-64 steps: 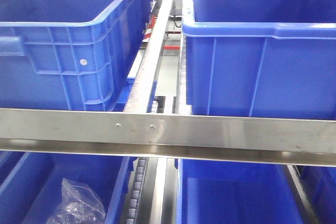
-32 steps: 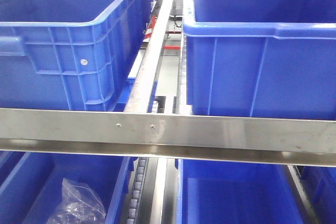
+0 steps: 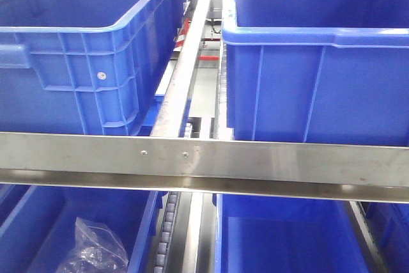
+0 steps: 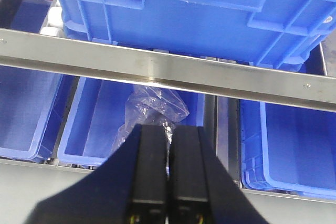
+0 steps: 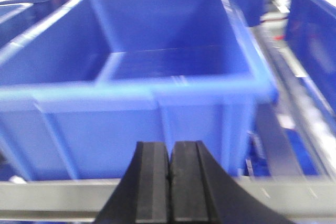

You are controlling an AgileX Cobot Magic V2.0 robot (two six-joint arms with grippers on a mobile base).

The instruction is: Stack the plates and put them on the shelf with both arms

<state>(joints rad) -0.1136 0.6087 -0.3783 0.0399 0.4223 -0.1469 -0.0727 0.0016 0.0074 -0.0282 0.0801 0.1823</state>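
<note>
Left gripper (image 4: 168,129): black fingers (image 4: 149,171) nearly shut, a narrow gap between the jaws, nothing between them. It hangs free, touching nothing. Ahead of it and lower, a blue bin (image 4: 94,124) on the lower shelf level holds a crumpled clear plastic bag (image 4: 152,111). A steel shelf rail (image 4: 157,69) runs across the view above that bin, and a larger blue crate (image 4: 199,9) sits on the level above the rail. More blue bins flank the lower one on either side.

Front view: same steel rail (image 3: 204,161) across the frame; upper-left blue crate (image 3: 83,49), upper-right blue crate (image 3: 319,68), a metal divider track (image 3: 185,68) between them. Below the rail, the bag (image 3: 96,247) shows in the lower-left bin. No arm visible here.

Right gripper (image 5: 169,153): fingers (image 5: 152,182) fully together, jaws seam to seam, empty, touching nothing. View is blurred. It faces an open blue crate (image 5: 157,77) standing behind a grey shelf rail (image 5: 52,195).

Plates: not visible in any of the three views; location cannot be told.
</note>
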